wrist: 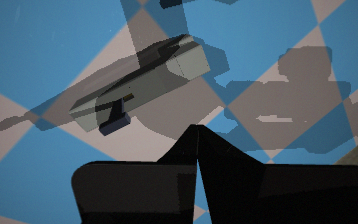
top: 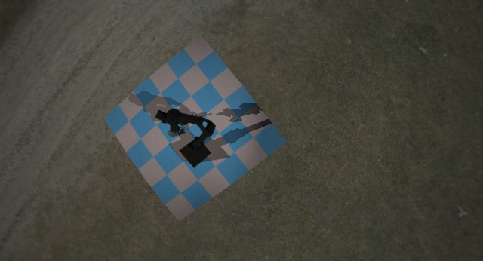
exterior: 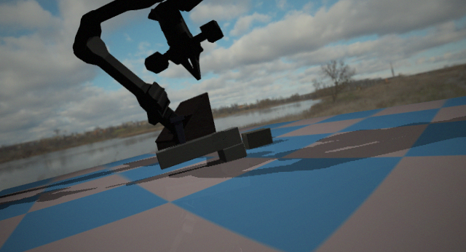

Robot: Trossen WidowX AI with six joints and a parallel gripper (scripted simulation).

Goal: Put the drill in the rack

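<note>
My gripper (exterior: 199, 78) (wrist: 196, 131) is shut and empty, its tips together and pointing downward. It hangs well above the blocks in the exterior view. A long grey block (exterior: 200, 148) (wrist: 152, 90) lies below it; in the wrist view it is left of and beyond the fingertips. A dark blue piece (exterior: 178, 129) (wrist: 115, 125) stands out from the block near one end, beside a small brass-coloured spot (wrist: 128, 96). I cannot tell which part is the key and which the drill. A short block (exterior: 258, 138), perhaps the rack, lies beside the long block.
A smaller grey block (exterior: 234, 152) sits low against the long block's right end in the exterior view. The dark square plate (top: 195, 153) (exterior: 199, 115) is at my arm's base. All stand on a blue and pinkish checkered board (top: 186, 176) (exterior: 284, 194). Dark arm shadows cross it.
</note>
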